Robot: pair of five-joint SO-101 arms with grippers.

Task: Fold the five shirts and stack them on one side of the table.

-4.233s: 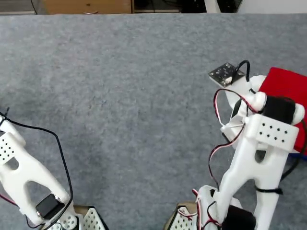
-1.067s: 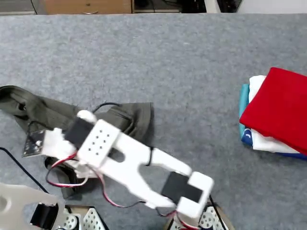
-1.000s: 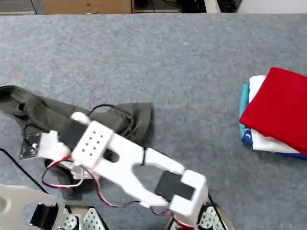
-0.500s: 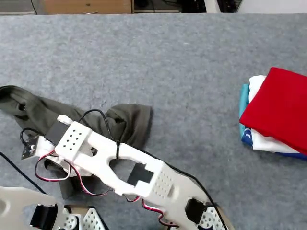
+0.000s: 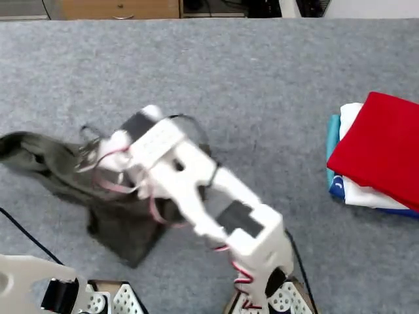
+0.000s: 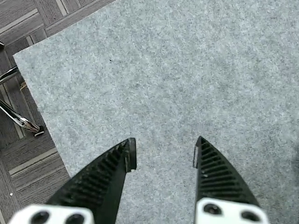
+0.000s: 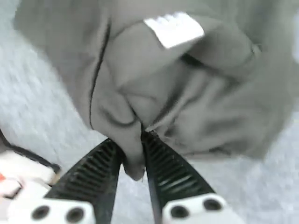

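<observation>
An olive shirt (image 5: 59, 173), crumpled at the 9 o'clock side of the desk (image 5: 262, 78), is pinched in the right tool (image 7: 135, 135). The left tool (image 6: 163, 149) is held wide over bare desk. A folded stack (image 5: 380, 150) sits at 3 o'clock. Spreading is judged the step in hand; next, the shirt must be laid flat for folding.

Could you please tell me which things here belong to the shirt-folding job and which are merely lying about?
Job: olive shirt, pinched in the right gripper; stack of folded shirts, red on top; left gripper, open over the table.
Lying about: wooden cabinet beyond the table; metal legs on the floor.
</observation>
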